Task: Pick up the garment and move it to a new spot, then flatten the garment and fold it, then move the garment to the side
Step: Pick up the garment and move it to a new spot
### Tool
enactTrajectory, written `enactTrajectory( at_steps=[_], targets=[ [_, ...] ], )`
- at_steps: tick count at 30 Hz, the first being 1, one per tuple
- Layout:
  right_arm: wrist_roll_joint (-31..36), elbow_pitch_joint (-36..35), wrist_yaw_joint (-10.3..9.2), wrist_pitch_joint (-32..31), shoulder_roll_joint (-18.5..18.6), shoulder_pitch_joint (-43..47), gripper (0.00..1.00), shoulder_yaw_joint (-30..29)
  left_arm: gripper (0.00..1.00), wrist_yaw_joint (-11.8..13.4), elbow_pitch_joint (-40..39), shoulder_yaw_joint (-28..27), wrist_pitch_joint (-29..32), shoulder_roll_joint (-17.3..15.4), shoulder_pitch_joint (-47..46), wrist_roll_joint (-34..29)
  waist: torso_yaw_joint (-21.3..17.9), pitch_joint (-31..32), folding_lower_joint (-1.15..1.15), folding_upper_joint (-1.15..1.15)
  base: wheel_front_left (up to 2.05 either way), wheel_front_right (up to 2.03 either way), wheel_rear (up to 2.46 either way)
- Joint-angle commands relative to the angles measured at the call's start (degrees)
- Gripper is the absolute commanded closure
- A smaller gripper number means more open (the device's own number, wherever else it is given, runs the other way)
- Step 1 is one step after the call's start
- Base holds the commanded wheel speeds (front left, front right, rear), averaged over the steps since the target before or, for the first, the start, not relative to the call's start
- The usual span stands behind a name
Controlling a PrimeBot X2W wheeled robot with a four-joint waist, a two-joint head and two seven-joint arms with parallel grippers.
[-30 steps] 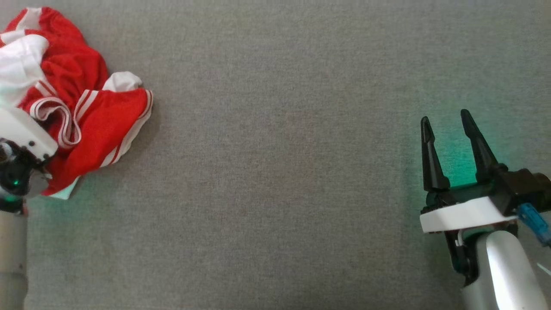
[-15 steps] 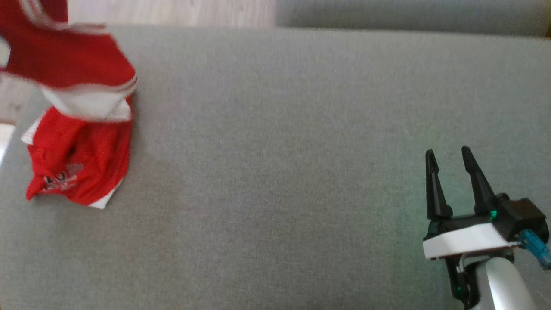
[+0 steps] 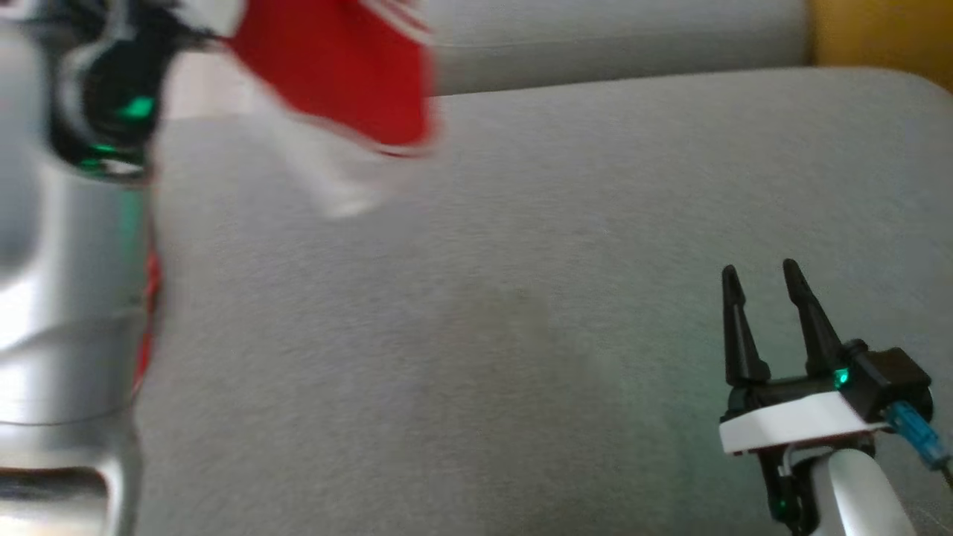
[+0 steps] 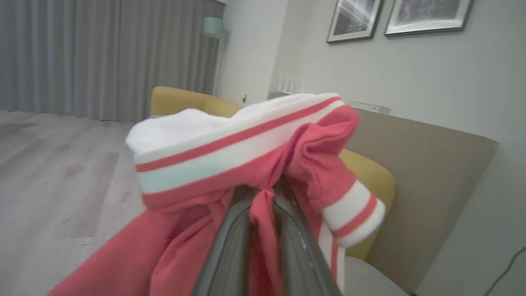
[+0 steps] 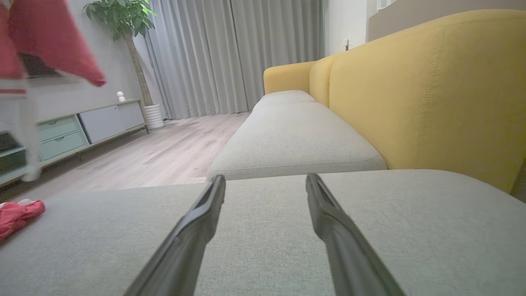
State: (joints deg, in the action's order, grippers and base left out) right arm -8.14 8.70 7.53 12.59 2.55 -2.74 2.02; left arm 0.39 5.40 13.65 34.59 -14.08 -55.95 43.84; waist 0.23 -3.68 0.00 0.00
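The left gripper (image 4: 263,195) has its fingers clenched on a bunched fold of the red-and-white garment (image 4: 246,148), which spills over and around both of them in the left wrist view; in the head view the garment (image 3: 335,67) hangs blurred at the upper left, up off the grey sofa cushion (image 3: 521,298), beside the pale left arm (image 3: 67,298); in the right wrist view its lower end (image 5: 16,213) hangs in the air at the left; the right gripper (image 3: 760,272) sits at the lower right, well apart from the garment, its fingers spread wide and grasping nothing, low over the cushion; a yellow sofa back (image 5: 431,90) rises beside it.
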Motion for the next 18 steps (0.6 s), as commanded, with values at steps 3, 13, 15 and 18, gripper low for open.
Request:
enactTrajectory(
  at_steps=[3, 13, 15, 18],
  targets=[
    [0.17, -2.58, -0.04, 0.01, 0.32, -2.44, 0.00, 2.48, 1.00, -0.83, -1.38, 0.16, -1.26, 1.01, -0.79, 1.00, -6.91, -2.24, 0.00, 0.00, 0.00, 0.00, 0.00],
    [-1.21, -2.43, -0.04, 0.56, 0.32, -4.43, 0.00, 4.10, 1.00, -1.84, 9.01, 4.57, -12.48, 9.14, 12.40, 1.97, -17.34, -5.99, 0.00, 0.00, 0.00, 0.00, 0.00],
    [-1.55, -2.05, -0.04, 0.78, 0.32, -4.83, 0.00, 4.60, 1.00, -1.90, 13.11, 6.02, -15.15, 9.46, 14.47, 0.31, -18.57, -6.26, 0.00, 0.00, 0.00, 0.00, 0.00],
    [-1.88, -1.49, -0.04, 1.08, 0.32, -5.13, 0.00, 5.12, 1.00, -0.94, 20.32, 7.90, -18.43, 9.67, 16.93, -2.41, -19.54, -6.23, 0.00, 0.00, 0.00, 0.00, 0.00]
  ],
)
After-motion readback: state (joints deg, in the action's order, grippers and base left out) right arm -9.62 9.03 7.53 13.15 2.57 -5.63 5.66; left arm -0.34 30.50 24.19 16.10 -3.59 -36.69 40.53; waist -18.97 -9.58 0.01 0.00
